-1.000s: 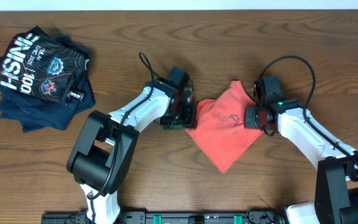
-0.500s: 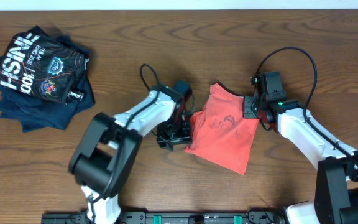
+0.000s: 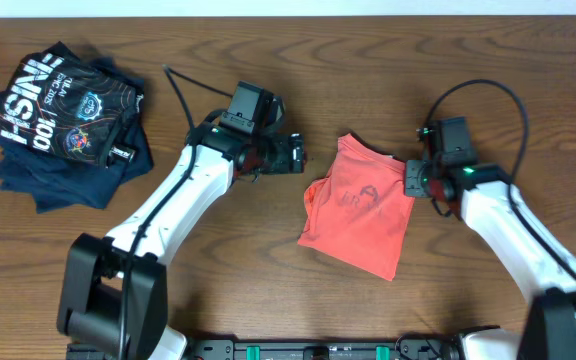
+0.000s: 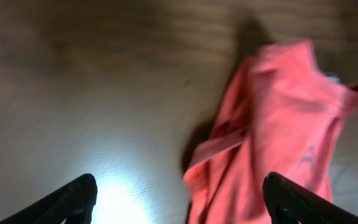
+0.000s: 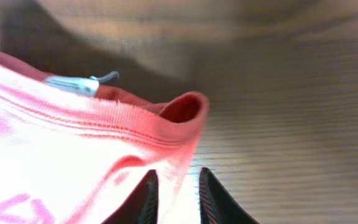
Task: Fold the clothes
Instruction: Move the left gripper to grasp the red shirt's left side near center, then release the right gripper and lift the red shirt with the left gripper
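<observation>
T-shirt [image 3: 360, 215]: red-orange, lying mid-surface
left fingers [image 4: 73, 198]: wide apart — empty
right fingers [image 5: 146, 198]: barely parted over T-shirt edge — grip unclear

Matt red-orange knit cloth T-shirt [image 3: 363, 215] (ribbed collar) on grained, perhaps laminate, wooden table [image 3: 268, 280]

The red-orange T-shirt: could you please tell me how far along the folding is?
Done: the red-orange T-shirt lies folded compactly on the table. In hand: the left gripper is open, clear of it; the right gripper sits at its collar edge, grip unclear. Remaining: a loose fold sticking out toward the left gripper likely needs tidying.
</observation>
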